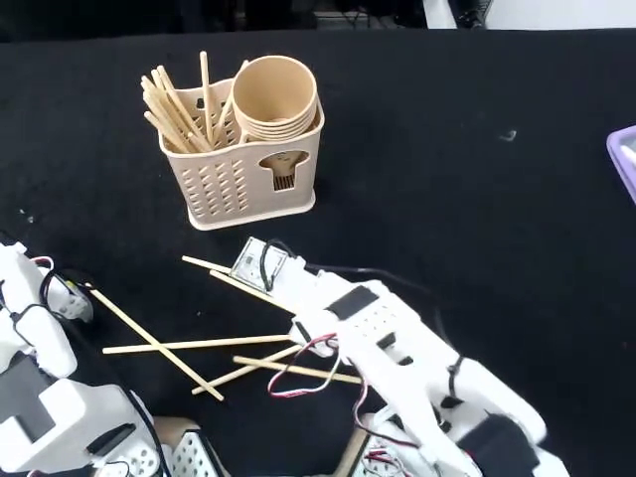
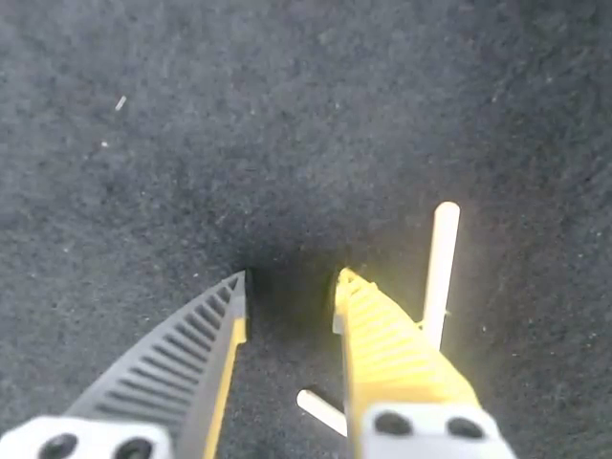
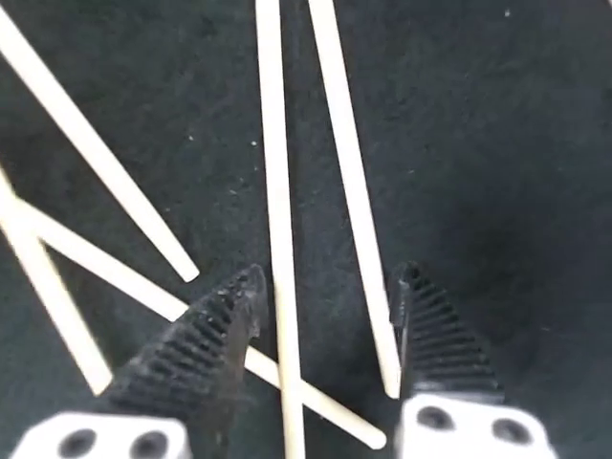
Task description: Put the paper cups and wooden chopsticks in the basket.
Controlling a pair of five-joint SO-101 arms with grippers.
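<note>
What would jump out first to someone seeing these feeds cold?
The beige basket toward the far side of the black table, already holding stacked paper cups and a bundle of chopsticks, draws the eye first. Next come the loose chopsticks scattered in front of it, with the right pincer open above two of them.

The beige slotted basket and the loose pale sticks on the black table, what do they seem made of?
Beige slotted basket: probably moulded plastic, matte, judging by its even slots and rounded corners. Loose pale chopsticks: likely bare wood, dull and unvarnished; grain too fine to confirm.
</note>
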